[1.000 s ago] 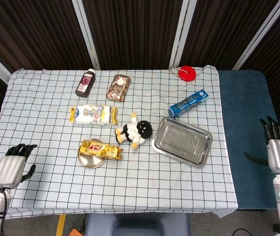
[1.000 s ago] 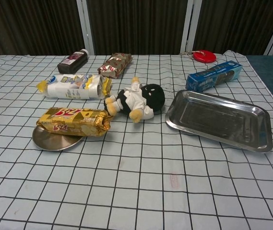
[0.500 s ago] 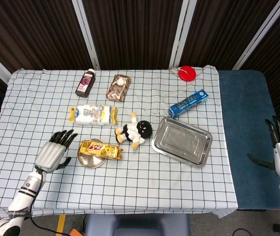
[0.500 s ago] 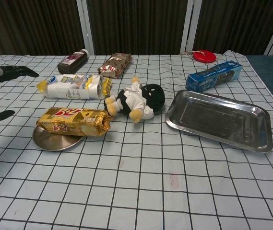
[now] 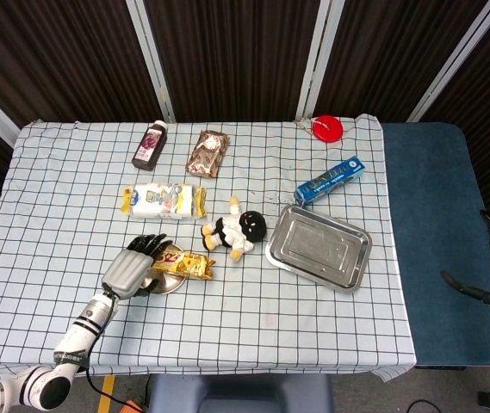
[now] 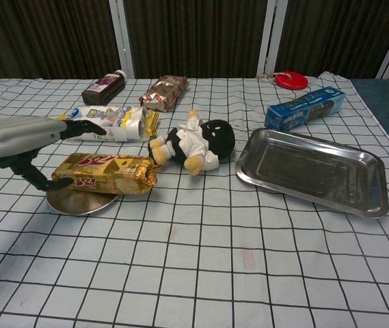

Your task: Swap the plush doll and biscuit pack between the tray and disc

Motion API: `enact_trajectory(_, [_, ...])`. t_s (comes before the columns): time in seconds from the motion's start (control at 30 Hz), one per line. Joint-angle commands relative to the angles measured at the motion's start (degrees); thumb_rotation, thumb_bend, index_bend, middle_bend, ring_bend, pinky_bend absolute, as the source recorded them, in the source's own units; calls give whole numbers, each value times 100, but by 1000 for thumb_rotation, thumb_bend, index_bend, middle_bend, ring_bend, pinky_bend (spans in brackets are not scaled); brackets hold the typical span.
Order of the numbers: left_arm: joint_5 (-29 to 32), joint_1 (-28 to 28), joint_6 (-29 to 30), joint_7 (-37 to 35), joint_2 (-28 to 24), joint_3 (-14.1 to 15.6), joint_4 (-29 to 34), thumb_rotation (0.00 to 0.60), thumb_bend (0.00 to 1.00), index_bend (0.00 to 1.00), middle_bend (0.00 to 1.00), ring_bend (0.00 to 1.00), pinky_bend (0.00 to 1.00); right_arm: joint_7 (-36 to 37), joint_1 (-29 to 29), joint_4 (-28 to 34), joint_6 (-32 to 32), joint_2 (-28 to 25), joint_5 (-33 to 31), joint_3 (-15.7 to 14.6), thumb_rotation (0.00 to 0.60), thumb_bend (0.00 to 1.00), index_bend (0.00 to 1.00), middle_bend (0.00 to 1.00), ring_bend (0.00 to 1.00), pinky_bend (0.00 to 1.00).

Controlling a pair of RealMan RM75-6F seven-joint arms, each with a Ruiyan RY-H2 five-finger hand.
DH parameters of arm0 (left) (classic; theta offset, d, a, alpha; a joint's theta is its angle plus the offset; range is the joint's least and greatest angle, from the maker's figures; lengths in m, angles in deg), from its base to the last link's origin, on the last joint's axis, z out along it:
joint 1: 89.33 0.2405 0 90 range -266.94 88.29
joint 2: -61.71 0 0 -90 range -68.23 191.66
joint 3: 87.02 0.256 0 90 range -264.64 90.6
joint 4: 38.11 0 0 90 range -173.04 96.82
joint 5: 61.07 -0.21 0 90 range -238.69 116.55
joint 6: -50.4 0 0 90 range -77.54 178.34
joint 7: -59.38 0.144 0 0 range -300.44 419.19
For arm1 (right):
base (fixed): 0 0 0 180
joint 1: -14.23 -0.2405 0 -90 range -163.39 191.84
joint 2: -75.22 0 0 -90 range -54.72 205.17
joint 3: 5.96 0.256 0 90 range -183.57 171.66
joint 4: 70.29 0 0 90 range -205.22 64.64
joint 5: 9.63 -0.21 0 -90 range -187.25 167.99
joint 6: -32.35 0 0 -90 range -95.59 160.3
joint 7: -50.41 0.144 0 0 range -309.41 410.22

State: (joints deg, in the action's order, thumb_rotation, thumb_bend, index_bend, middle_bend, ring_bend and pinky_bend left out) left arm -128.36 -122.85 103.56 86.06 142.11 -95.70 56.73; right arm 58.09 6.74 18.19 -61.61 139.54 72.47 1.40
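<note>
The biscuit pack (image 5: 178, 261), a shiny gold wrapper with red lettering, lies flat across the round metal disc (image 5: 160, 281), overhanging its rim toward the doll. The plush doll (image 5: 237, 230), black-headed with a white body and yellow limbs, lies on its side on the checked surface between disc and tray. The rectangular steel tray (image 5: 319, 247) sits empty, angled, just beside the doll.

lab test booth: checked tablecloth (image 5: 313, 318) (dark curtains (image 5: 227, 52) behind)
</note>
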Motion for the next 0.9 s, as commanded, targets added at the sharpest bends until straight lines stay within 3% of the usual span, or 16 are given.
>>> enact_trajectory(0.03, [121, -129, -64, 46, 191, 11, -147, 600, 409, 0, 0, 0, 98, 31, 18, -14, -9, 11, 16, 29, 600, 62, 0, 0, 0, 0])
enact_trajectory(0.5, [225, -470, -167, -248, 850, 42, -905, 600, 409, 0, 33, 26, 97, 168, 77, -29, 61, 16, 88, 141, 600, 62, 0, 0, 0, 0])
enact_trajectory(0.63, [209, -515, -129, -333, 985, 50, -1109, 600, 410, 14, 130, 122, 101, 187, 93, -40, 63, 24, 112, 164, 600, 62, 0, 0, 0, 0])
enact_trajectory(0.9, [196, -536, -113, -515, 1140, 119, -1362, 600, 407, 241, 374, 306, 235, 259, 110, -57, 90, 28, 138, 209, 600, 62, 0, 0, 0, 0])
